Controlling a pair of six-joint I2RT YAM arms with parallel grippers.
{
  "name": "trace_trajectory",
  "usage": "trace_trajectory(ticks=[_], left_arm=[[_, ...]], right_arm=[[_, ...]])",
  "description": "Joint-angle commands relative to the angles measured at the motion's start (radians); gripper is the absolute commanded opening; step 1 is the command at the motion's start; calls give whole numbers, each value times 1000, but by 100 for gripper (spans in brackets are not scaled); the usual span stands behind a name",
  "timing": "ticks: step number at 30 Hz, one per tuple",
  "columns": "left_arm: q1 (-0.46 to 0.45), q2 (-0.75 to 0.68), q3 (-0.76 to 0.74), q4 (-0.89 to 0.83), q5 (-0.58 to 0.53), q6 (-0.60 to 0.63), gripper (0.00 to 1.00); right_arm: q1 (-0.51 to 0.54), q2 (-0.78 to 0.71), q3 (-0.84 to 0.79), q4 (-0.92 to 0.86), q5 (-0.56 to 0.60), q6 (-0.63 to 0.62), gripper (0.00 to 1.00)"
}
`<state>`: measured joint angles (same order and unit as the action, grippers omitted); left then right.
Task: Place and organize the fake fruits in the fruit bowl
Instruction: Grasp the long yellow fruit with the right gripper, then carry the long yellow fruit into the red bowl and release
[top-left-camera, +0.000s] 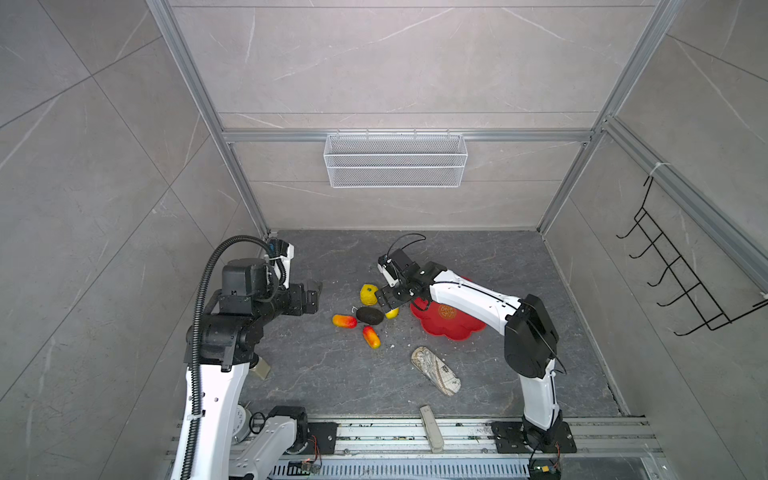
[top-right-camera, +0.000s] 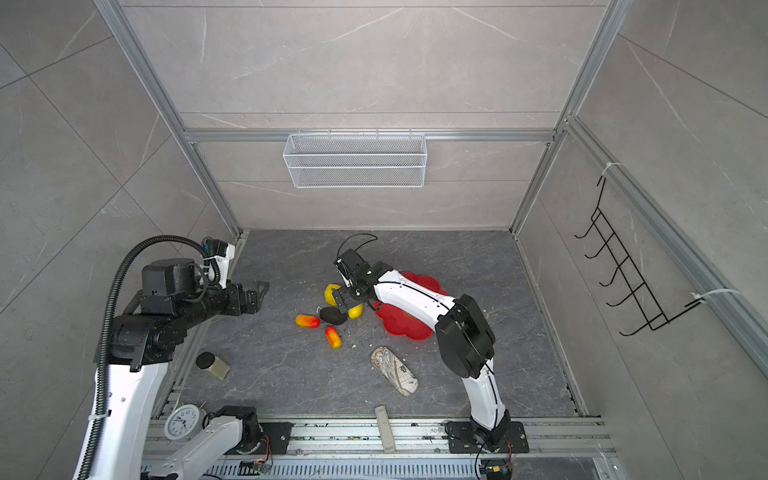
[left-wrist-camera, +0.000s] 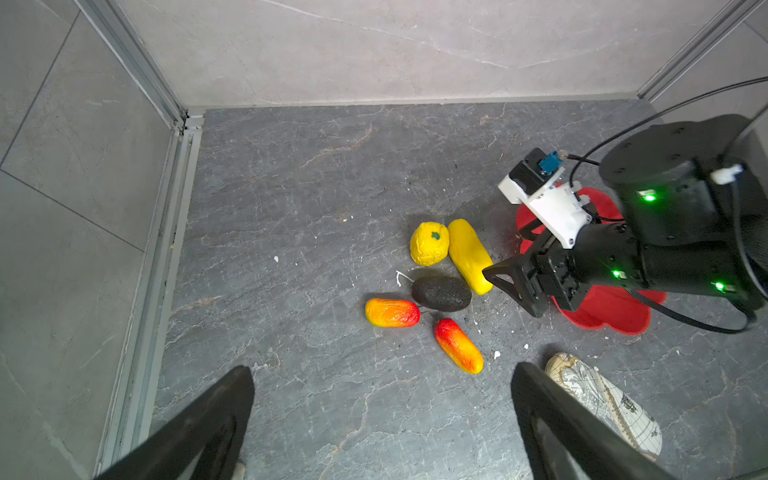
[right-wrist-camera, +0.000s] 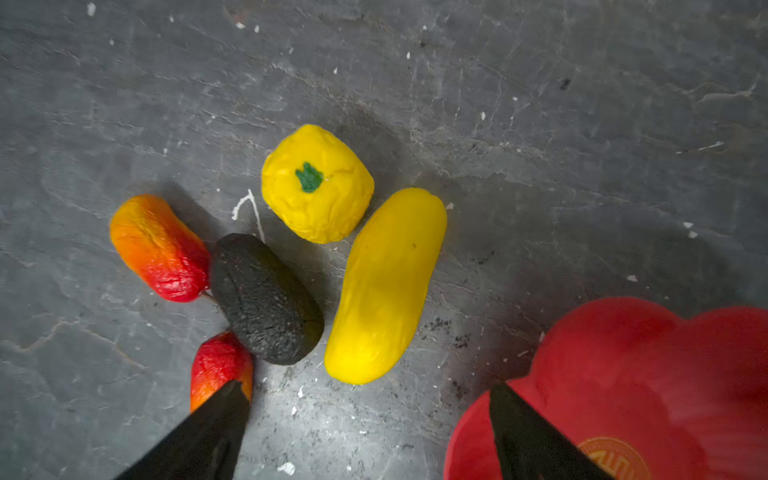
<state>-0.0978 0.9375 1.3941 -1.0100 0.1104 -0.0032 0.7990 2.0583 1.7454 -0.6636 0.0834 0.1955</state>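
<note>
Five fruits lie in a tight cluster on the dark slate tabletop (top-left-camera: 316, 374), all of them outside the fruit bowl (right-wrist-camera: 623, 353). The bumpy yellow round fruit (right-wrist-camera: 318, 183), with a green stem mark on top, sits just beside the long smooth yellow fruit (right-wrist-camera: 386, 286). The black oval (right-wrist-camera: 266, 299) lies alongside the long one. The first red-yellow oval (right-wrist-camera: 160, 247) touches the black oval's far end. The second red-yellow oval (right-wrist-camera: 218, 365) sits just beside its near end, partly hidden behind one of my fingers in the right wrist view.

My right gripper (right-wrist-camera: 368, 386) hangs low over the near end of the long smooth yellow fruit. Its jaws are spread wide, one on each side of that end, and they grip nothing. The glossy red bowl with its scalloped rim stands just beside the cluster, partly under my right arm in both top views, and its gold emblem (top-left-camera: 447, 311) is showing.

My left gripper (left-wrist-camera: 382, 368) is also spread open and empty, raised well apart from the fruits on the left side. A beige patterned case (top-left-camera: 436, 371) lies on the tabletop nearer my bases, apart from the bowl.
</note>
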Motion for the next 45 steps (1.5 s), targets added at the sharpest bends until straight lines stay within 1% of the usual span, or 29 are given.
trace_trajectory(ticks=[1, 3, 9, 13, 19, 23, 26, 28, 29, 30, 32, 36, 37, 41, 45], left_arm=[[1, -10, -13, -10, -4, 29, 100], [1, -12, -27, -4, -15, 28, 100], [1, -28, -65, 1, -46, 17, 100], [1, -35, -78, -10, -60, 14, 100], [1, -51, -78, -21, -68, 16, 100], [1, -54, -76, -24, -63, 16, 100], [1, -64, -82, -27, -65, 15, 100], [1, -76, -96, -22, -72, 14, 100], [1, -80, -99, -21, -77, 14, 100], [2, -81, -101, -21, -81, 11, 100], [1, -74, -101, -21, -84, 10, 100], [1, -60, -101, -5, -71, 1, 100], [1, -57, -102, 0, -66, -2, 100], [1, -51, -120, 20, -58, -6, 100], [1, -28, -130, 37, -57, -6, 100]], right_arm=[[-5, 54, 57, -17, 40, 30, 89], [-4, 93, 93, -20, 47, 30, 86], [-5, 222, 219, -31, 45, 25, 82], [-8, 311, 318, -85, 84, 42, 75], [-8, 342, 334, -92, 108, 55, 71], [-8, 329, 289, -70, 102, 65, 61], [-7, 307, 247, -53, 102, 71, 45], [-8, 278, 227, -62, 102, 72, 37], [-8, 254, 213, -61, 102, 71, 35], [-8, 218, 191, -52, 106, 67, 35], [-8, 145, 161, -46, 123, 53, 30], [-15, -16, 112, -53, 155, 7, 16], [-21, -59, 96, -57, 166, -1, 13], [-62, -228, -21, -49, 184, -17, 11], [-144, -365, -158, -44, 188, -15, 9]])
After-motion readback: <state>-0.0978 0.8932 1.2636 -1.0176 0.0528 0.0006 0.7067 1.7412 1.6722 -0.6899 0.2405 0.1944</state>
